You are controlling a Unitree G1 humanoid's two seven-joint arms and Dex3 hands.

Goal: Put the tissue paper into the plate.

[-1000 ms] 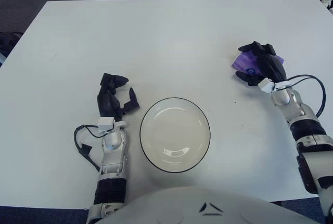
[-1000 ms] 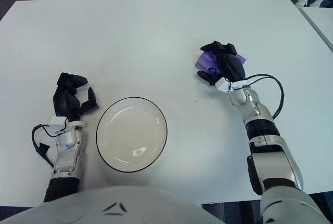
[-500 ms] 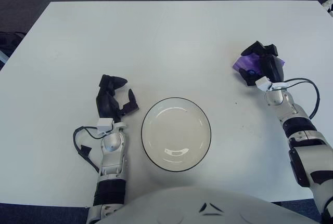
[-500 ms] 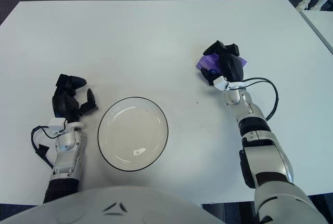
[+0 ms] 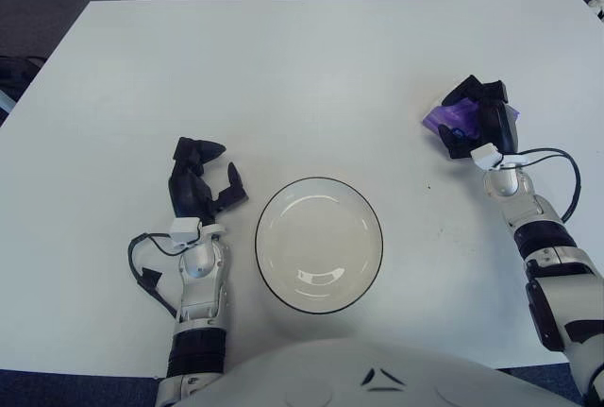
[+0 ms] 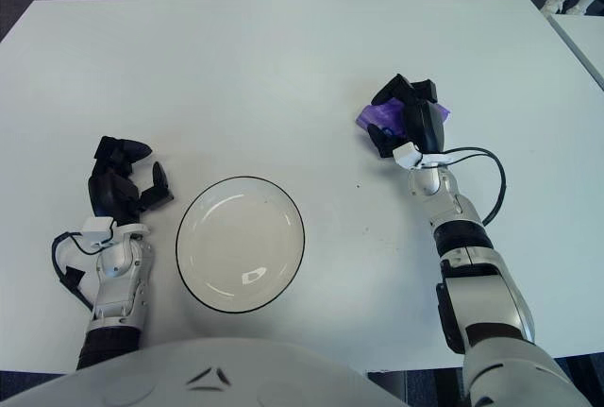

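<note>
1. The right hand (image 5: 479,122), at the right of the frame, is seen closed over the purple tissue paper (image 5: 444,117), of which parts show between the fingers at the hand's left and at its right edge.
2. Compared with a second ago, the hand has been turned more upright over the packet and drawn slightly inward, the forearm now lying steeper; the packet has stayed in much the same spot. This is judged to be a grasp being tightened rather than a carry begun.
3. Whether the packet has been lifted off the white surface (image 5: 311,76) cannot be told.
4. The plate (image 5: 319,244) stands empty at lower centre, well apart from the packet, so the whole transfer is judged still to be made.
5. The left hand (image 5: 196,183), just left of the plate, is held loosely curled on nothing, having shifted only slightly.
</note>
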